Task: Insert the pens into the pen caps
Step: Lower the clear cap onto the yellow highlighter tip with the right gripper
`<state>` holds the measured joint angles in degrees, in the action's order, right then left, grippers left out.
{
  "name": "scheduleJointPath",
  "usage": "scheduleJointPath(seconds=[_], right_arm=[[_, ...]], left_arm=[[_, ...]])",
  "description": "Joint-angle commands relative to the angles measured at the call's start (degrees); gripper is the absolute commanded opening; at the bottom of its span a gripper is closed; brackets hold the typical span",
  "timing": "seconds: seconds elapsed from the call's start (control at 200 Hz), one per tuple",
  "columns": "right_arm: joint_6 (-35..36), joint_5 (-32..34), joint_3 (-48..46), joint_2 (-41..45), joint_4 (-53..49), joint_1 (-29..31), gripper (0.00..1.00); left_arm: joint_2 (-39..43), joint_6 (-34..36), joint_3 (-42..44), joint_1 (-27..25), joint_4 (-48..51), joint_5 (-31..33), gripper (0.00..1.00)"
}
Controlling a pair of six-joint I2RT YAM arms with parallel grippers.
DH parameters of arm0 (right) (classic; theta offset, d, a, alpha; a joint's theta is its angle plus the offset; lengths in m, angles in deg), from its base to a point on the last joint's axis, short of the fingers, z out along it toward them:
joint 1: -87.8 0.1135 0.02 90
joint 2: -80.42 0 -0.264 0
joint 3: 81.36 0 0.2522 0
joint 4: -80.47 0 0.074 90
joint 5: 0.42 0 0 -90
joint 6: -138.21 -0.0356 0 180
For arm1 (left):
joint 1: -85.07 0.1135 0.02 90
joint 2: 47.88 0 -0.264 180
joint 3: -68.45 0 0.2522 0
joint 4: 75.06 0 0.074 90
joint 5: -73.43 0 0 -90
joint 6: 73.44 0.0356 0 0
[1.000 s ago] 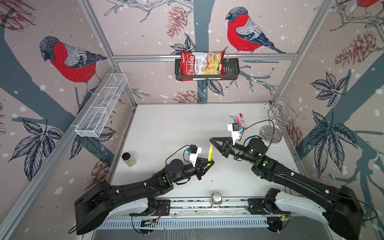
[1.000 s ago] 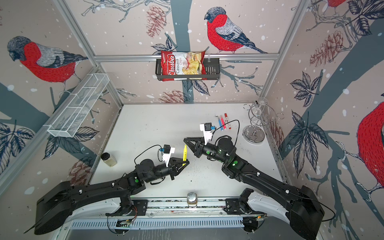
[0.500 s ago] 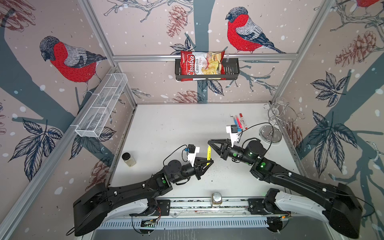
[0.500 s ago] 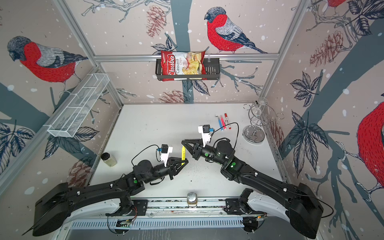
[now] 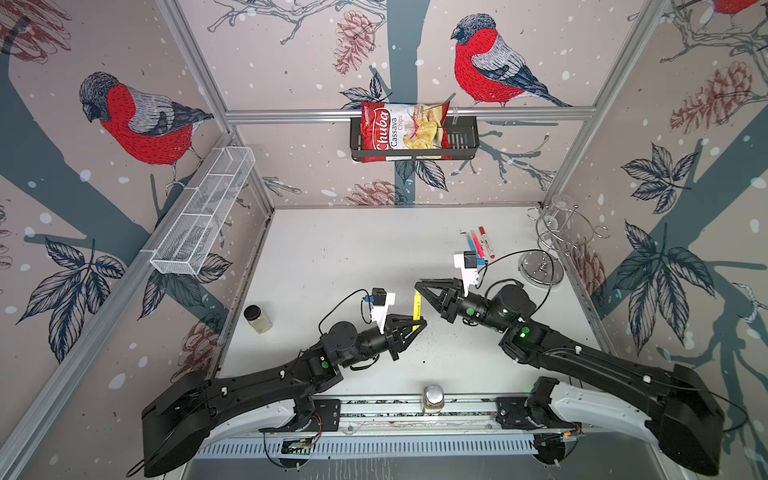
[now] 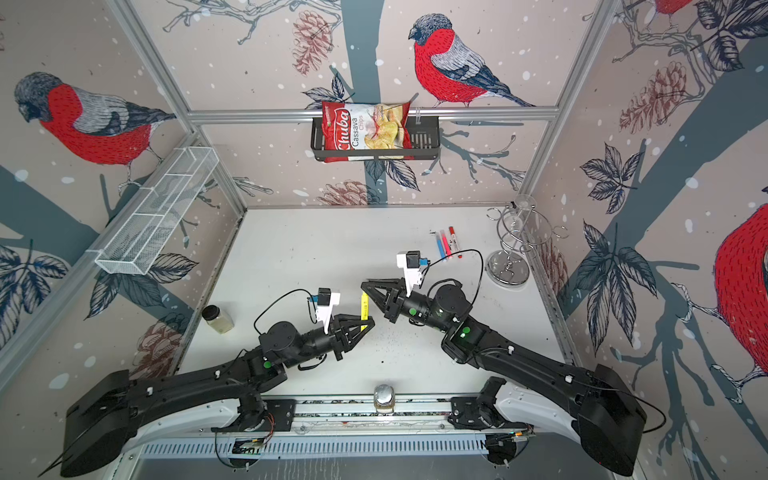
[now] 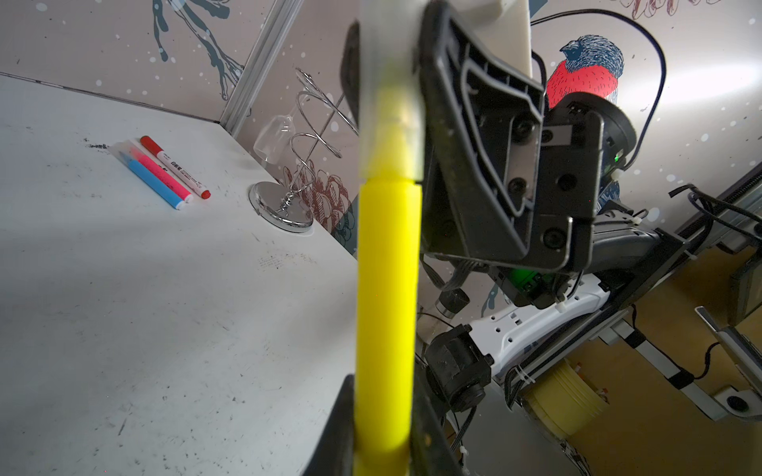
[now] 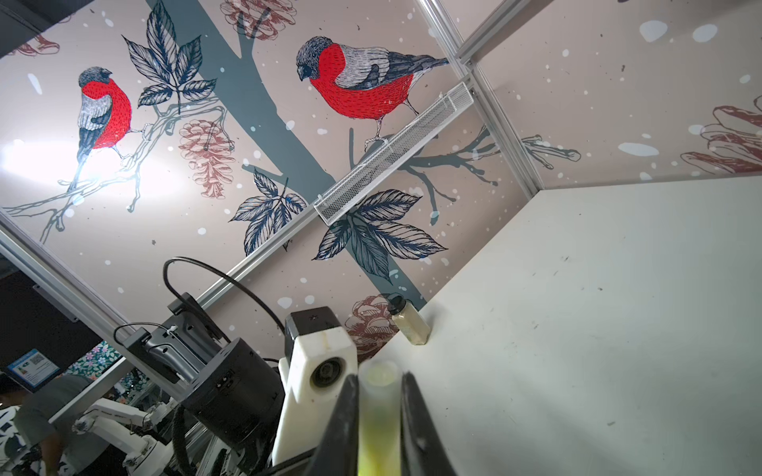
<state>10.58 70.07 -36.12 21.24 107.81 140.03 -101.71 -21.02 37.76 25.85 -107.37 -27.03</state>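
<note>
so the left gripper [image 5: 419,323] is pinching the yellow pen [image 5: 417,304] above the middle of the surface [image 5: 332,257], and the right gripper [image 5: 417,285] is clamped on a whitish cap [image 7: 389,103] sitting over the pen's end

In both top views a red bag of cassava chips [image 5: 401,132] sits in a black basket [image 5: 463,141] on the back wall [image 5: 291,166], upper middle of the frame, and a long white mesh tray [image 5: 203,212] hangs on the left wall [image 5: 83,249]. On the white tabletop [image 5: 353,257] a small black-lidded jar [image 5: 257,319] stands at the left edge and a chrome spiral stand [image 5: 550,245] at the right edge. Another jar with a metal lid [image 5: 433,399] stands at the lower middle, by the front rail [image 5: 374,405].
</note>
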Motion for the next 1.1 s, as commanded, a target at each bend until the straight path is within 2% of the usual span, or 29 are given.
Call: scheduleJointPath(seconds=[0.0, 0.695, 1.091], right_arm=[[0.18, -2.97, -0.11, -0.75, -2.65, 0.42, 0.04], [-0.26, -3.43, -0.99, -3.16, -0.99, 2.84, 0.00], [0.09, -3.52, -1.16, -3.64, -1.49, 3.42, 0.00]], left_arm=[[1.16, 1.24, -1.44, 0.11, -7.37, 1.82, 0.00], [4.40, 2.94, -4.27, 0.61, -1.36, 4.02, 0.00], [8.54, 0.02, -2.22, 4.72, -2.95, 2.61, 0.00]])
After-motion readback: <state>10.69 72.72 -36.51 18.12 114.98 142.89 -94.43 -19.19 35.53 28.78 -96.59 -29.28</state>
